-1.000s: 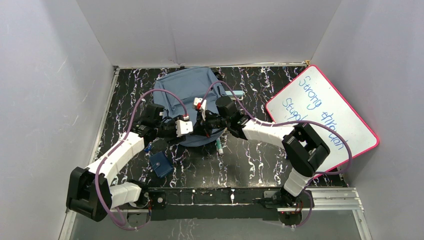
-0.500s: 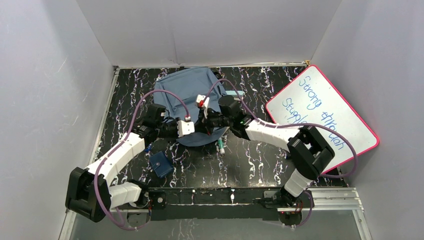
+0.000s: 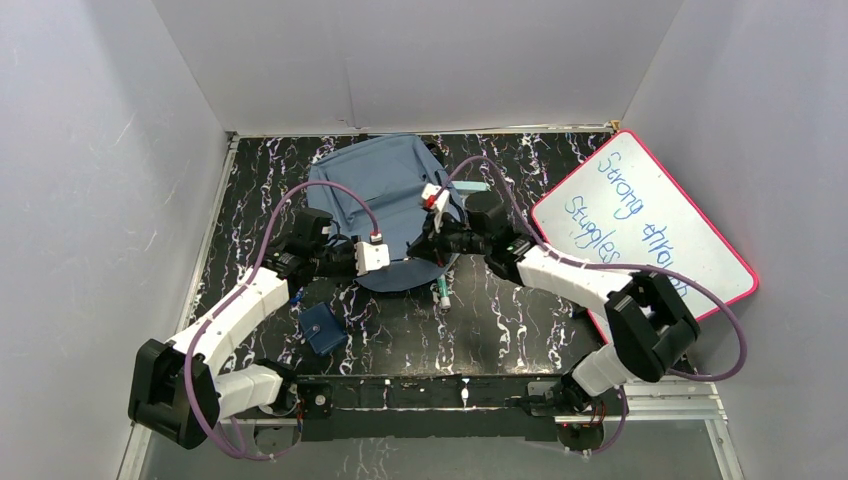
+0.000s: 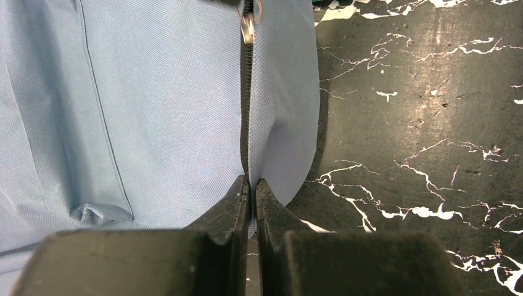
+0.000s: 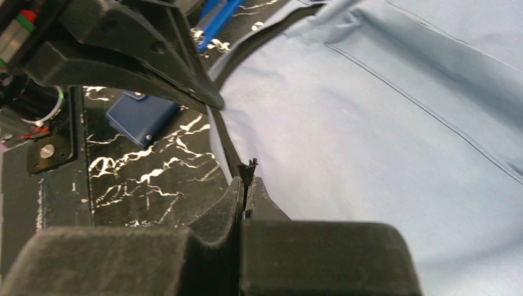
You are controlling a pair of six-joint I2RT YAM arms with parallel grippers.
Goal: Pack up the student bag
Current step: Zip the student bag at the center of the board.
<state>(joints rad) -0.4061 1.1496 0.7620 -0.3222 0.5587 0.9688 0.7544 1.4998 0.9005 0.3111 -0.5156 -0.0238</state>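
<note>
Student bag [image 3: 385, 195]: left pincer [image 4: 251, 183] clamped on its zipper seam [image 4: 246, 111], right pincer [image 5: 247, 182] clamped on zipper pull [image 5: 250, 166]

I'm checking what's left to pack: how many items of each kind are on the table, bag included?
Backpack: 1
Dark-blue pouch: 1
Whiteboard: 1
Pen-like sticks: 3 (green-tipped stick, light-blue stick, blue stick; the last two partly hidden)
Total: 6
</note>
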